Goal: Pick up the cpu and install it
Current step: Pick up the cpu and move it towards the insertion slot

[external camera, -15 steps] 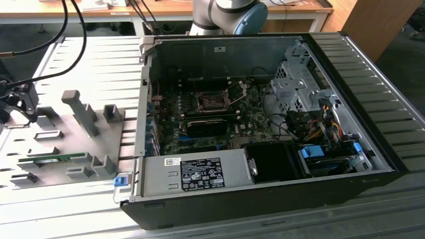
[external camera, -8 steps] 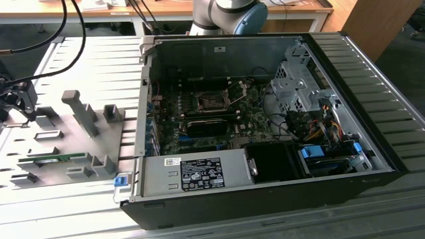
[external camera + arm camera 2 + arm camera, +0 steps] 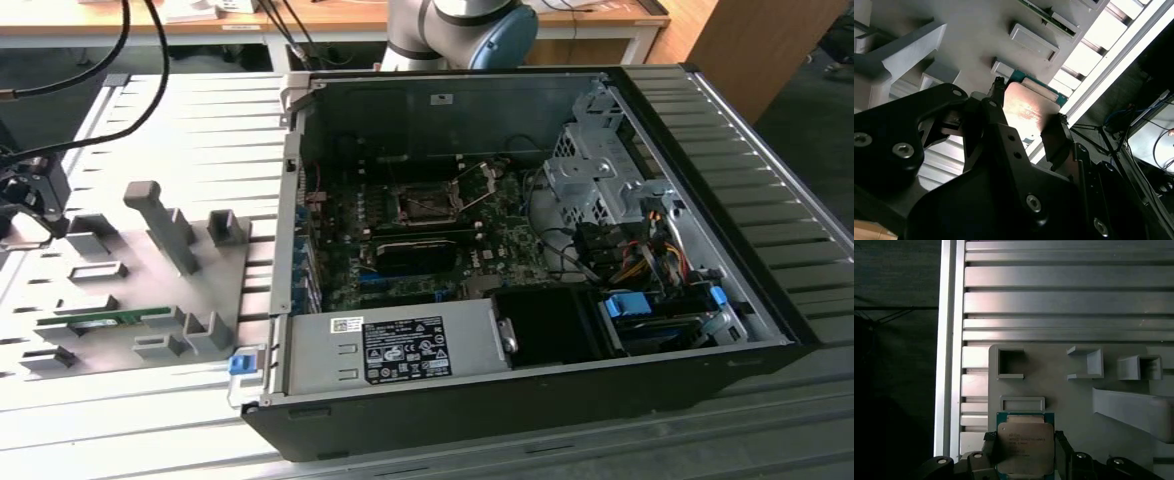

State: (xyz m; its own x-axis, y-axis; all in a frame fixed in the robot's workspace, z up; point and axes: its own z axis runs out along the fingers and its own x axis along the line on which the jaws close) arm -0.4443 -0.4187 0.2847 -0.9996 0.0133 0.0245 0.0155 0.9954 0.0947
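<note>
- First wrist view: the cpu (image 3: 1024,445) is held silver lid up above the grey fixture tray (image 3: 1064,425), just beside a shallow rectangular pocket (image 3: 1022,403). A thin green rim shows round the lid.
- Gripper (image 3: 1025,452): the two black fingers (image 3: 990,444) stand one on each side of the chip, against opposite edges. I read the jaws as clamped on the cpu.
- Second wrist view agrees: cpu (image 3: 1026,105) is between the fingertips (image 3: 1056,132), gripper (image 3: 1026,114) square over it, tray (image 3: 979,30) behind.
- The chip has come clear of the tray; both wrist views look along the fingers.
- Exterior view: gripper (image 3: 34,205) sits at the exterior view's left edge, over the far left part of the fixture tray (image 3: 134,285). A green memory stick (image 3: 100,320) lies in a nearer slot of that tray.
- The open computer case (image 3: 534,250) stands to the exterior view's right of the tray on the ribbed table (image 3: 174,120). The cpu socket (image 3: 430,205) is on the motherboard (image 3: 400,270), well apart from the gripper.
- Step in hand, by my judgement: the pick-up, grasp made at the fixture. Installation is not yet begun; nothing sits in the socket.
- What this calls for: an even grip on both edges, chip kept level and its corners square to the socket, with the tray's upright posts (image 3: 167,225) near the path.
</note>
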